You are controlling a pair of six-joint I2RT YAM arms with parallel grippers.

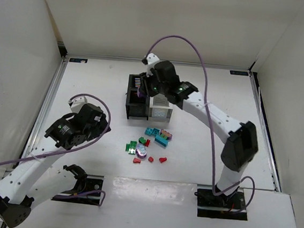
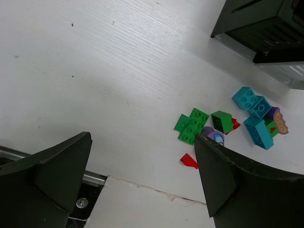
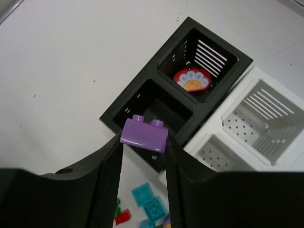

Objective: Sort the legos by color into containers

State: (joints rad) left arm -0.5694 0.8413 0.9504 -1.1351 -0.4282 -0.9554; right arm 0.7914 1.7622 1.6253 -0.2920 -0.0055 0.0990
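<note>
The white table [image 1: 101, 77] carries both arms. The right arm [image 1: 216, 120] reaches from its base at 5 o'clock to the bins at 12 o'clock of the table's middle. The left arm [image 1: 39, 162] is folded at 8 o'clock.

The black bin [image 1: 137, 99] and the white bin [image 1: 160, 110] stand touching, black at 9 o'clock of white. In the right wrist view the black bin [image 3: 114, 116] shows two square compartments. The farther one holds a round red piece with a petal fan print [image 3: 191, 79]. The white bin [image 3: 237, 137] shows bare perforated floors.

The right gripper [image 3: 144, 142] is clenched on a purple two-stud brick [image 3: 144, 135], poised over the near rim of the black bin's nearer compartment.

The left gripper [image 2: 142, 142] is spread wide, grasping nothing, at 9 o'clock of the loose legos [image 1: 149, 143].

That pile lies at 6 o'clock of the bins: a green plate [image 2: 192, 126], a green brick [image 2: 222, 121], teal bricks [image 2: 251, 102], a purple flower piece [image 2: 278, 121] and several small red pieces [image 2: 189, 160].
</note>
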